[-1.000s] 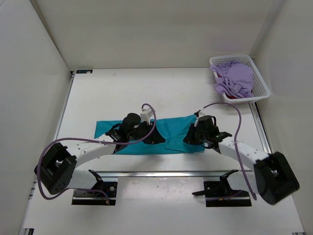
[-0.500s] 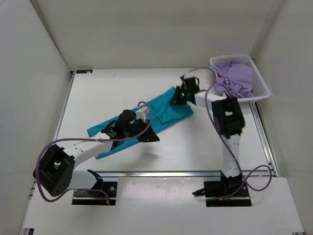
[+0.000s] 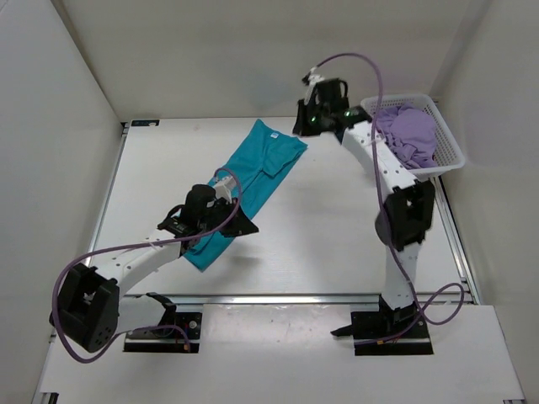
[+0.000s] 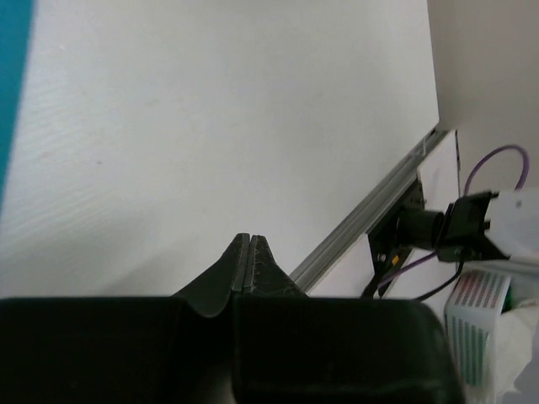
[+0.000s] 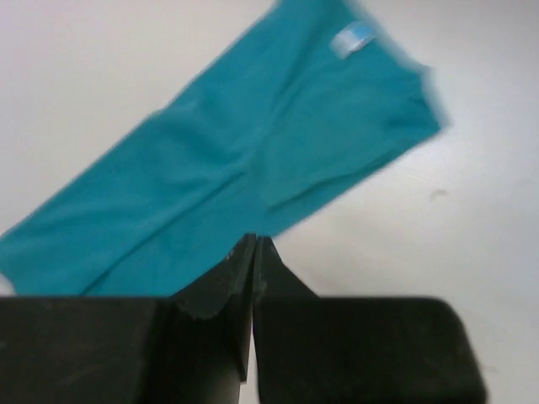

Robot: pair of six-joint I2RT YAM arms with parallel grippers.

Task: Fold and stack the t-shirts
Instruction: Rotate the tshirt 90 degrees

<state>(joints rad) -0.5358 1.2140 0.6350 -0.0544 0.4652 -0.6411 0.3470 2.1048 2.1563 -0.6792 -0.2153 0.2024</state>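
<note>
The teal t-shirt (image 3: 253, 172) lies on the table as a long narrow folded strip, running diagonally from the back centre toward the front left. It also shows in the right wrist view (image 5: 244, 168), label end at top right. My left gripper (image 3: 247, 229) is shut and empty just right of the strip's near end; in its wrist view (image 4: 250, 238) only a teal sliver (image 4: 10, 84) shows at the left edge. My right gripper (image 3: 302, 126) is shut and empty, held above the strip's far right corner (image 5: 255, 241). The lavender t-shirt (image 3: 408, 133) fills the basket, with a bit of dark red t-shirt (image 3: 402, 167) under it.
The white mesh basket (image 3: 450, 143) stands at the back right corner against the wall. The right arm stretches far back across the table's right half. A metal rail (image 3: 286, 297) runs along the table's front edge; it also shows in the left wrist view (image 4: 370, 215).
The teal shirt swung from lying crosswise near the front to a diagonal reaching the back. The right gripper travelled far back and up; the left shifted slightly back. Neither now holds the cloth.
</note>
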